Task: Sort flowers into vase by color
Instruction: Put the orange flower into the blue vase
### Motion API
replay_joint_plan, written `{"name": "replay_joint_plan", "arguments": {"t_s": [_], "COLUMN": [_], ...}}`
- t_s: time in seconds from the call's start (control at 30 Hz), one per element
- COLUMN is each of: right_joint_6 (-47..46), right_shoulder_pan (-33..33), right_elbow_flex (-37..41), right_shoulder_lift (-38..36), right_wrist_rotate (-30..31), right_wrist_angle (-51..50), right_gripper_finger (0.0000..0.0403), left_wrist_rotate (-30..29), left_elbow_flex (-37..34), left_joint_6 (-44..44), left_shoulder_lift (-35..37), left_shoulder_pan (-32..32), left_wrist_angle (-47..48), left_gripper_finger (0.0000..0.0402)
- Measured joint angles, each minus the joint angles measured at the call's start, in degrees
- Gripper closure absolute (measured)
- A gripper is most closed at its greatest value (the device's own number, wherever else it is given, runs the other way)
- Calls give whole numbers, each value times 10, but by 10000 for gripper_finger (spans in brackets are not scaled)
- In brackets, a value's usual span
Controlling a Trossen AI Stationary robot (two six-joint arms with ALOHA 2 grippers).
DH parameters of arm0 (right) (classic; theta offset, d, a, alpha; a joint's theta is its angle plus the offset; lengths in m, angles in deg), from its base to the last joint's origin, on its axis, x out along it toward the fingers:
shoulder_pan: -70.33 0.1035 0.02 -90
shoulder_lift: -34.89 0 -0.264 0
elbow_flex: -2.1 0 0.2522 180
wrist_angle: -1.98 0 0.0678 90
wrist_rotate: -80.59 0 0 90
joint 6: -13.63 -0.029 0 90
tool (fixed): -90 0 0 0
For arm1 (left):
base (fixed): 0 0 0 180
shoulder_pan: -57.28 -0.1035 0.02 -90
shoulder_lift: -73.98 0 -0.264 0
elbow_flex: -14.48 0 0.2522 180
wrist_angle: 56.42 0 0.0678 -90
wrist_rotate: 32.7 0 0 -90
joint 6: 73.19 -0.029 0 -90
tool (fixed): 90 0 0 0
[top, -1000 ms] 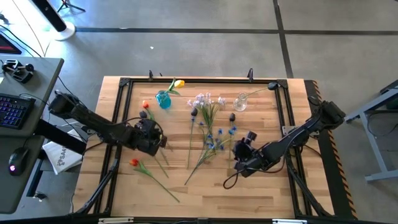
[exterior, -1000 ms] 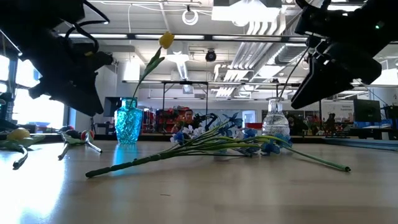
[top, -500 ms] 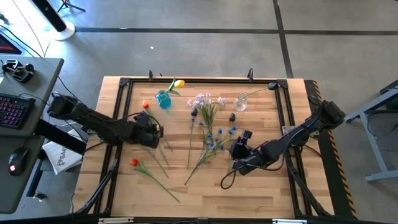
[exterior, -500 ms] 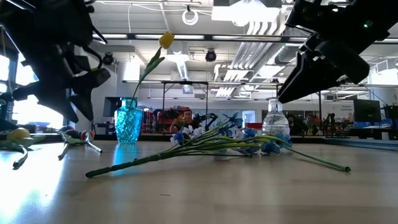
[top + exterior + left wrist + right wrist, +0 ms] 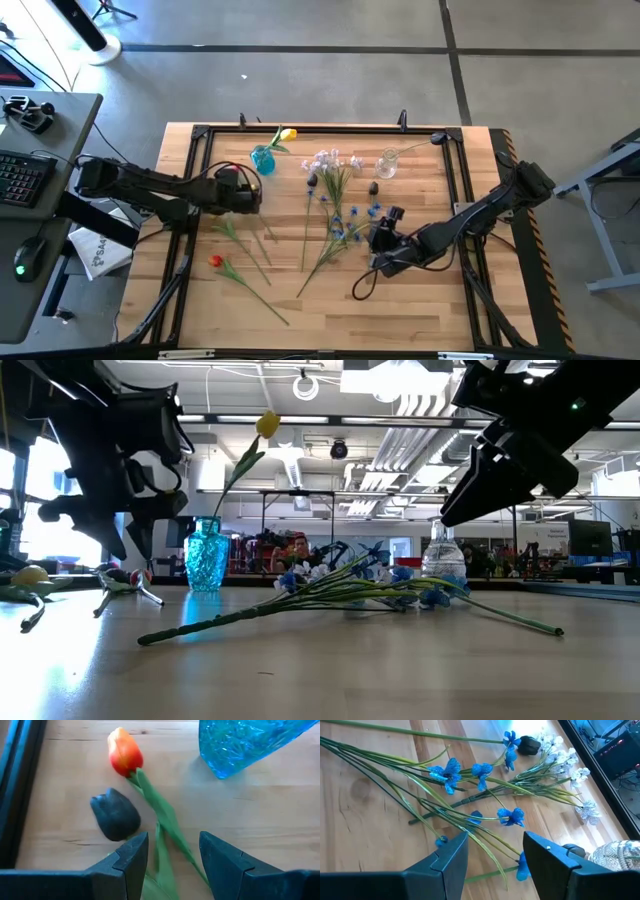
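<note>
On the wooden desk [image 5: 430, 300] beside the blue cut-glass vase [image 5: 245, 742]: orange-red tulip on thin green stem [image 5: 125, 754], light, floppy, best pinched mid-stem. Left gripper [image 5: 172, 852] above stem, fingers spread, empty. Right gripper [image 5: 495, 852] over blue flower sprays [image 5: 480, 770], fingers spread.

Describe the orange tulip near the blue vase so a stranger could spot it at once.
Find the blue vase at the table's far left. Just left of it, under the left gripper, lies the orange tulip on its side. A black flower head lies beside it; the tulip is red-orange, on a green stem.
</note>
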Motion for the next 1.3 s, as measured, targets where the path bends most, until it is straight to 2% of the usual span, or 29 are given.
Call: {"name": "replay_joint_plan", "arguments": {"t_s": [0.2,0.43,0.8,1.03,1.3], "right_joint_6": [-4,-4,0,-5,-6], "right_shoulder_pan": [0,0,0,0,0], "right_elbow_flex": [0,0,0,0,0], "right_shoulder_lift": [0,0,0,0,0], "right_wrist_rotate": [0,0,0,0,0], "right_wrist_angle": [5,5,5,7,7], "right_gripper_finger": [217,217,217,217,217], "left_wrist_rotate": [4,3,13,32,58], "left_elbow_flex": [0,0,0,1,1], "left_joint_6": [-35,-42,-78,-116,-112], "left_shoulder_lift": [-29,-67,-121,-125,-115], "left_shoulder_pan": [-1,-11,-68,-80,-69], "left_wrist_angle": [-50,-39,-46,-83,-62], "left_gripper_finger": [236,236,236,236,236]}}
